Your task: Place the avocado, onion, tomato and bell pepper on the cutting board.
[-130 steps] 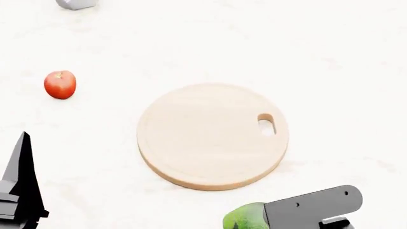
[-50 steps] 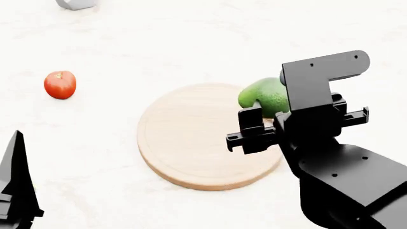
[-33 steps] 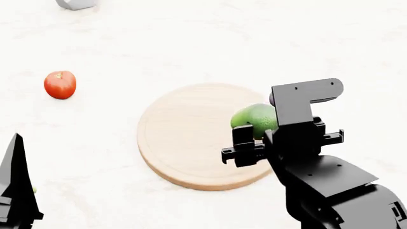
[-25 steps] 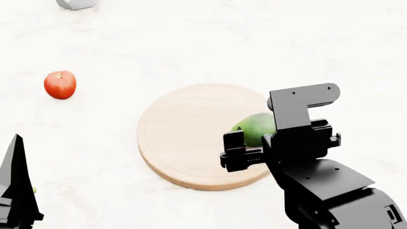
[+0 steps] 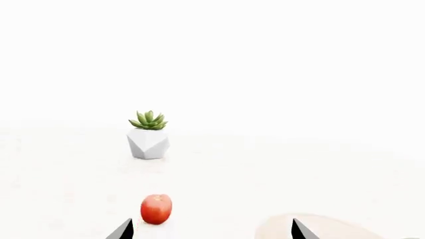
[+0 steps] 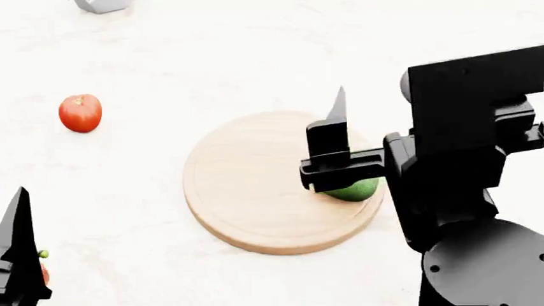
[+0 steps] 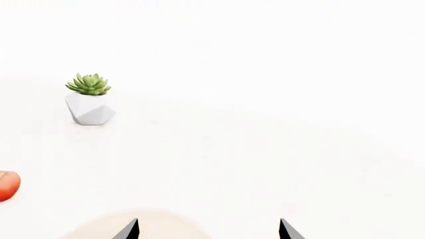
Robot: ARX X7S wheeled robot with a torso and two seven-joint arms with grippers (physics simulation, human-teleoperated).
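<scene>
Avocado lies on the board, on the right part of it, and the right gripper hides most of it, so only a green lower edge shows. This gripper is above the fruit and does not hold it: in the right wrist view its two black fingertips stand wide apart with nothing between them, so the jaws are released. One pointed finger rises over the board in the head view. I cannot see the handle hole of the board, because the arm covers that side.

Tomato rests on the white table, well apart from the board, to the left and further from the robot. The left wrist view shows the tomato well ahead of the left gripper, and its two tips are also spread wide, holding nothing. At the lower left corner of the head view the left finger shows as a black wedge, and beside it there is a small bit of red and green that I cannot identify.

A succulent in a white faceted pot stands far on the table, beyond the tomato.
</scene>
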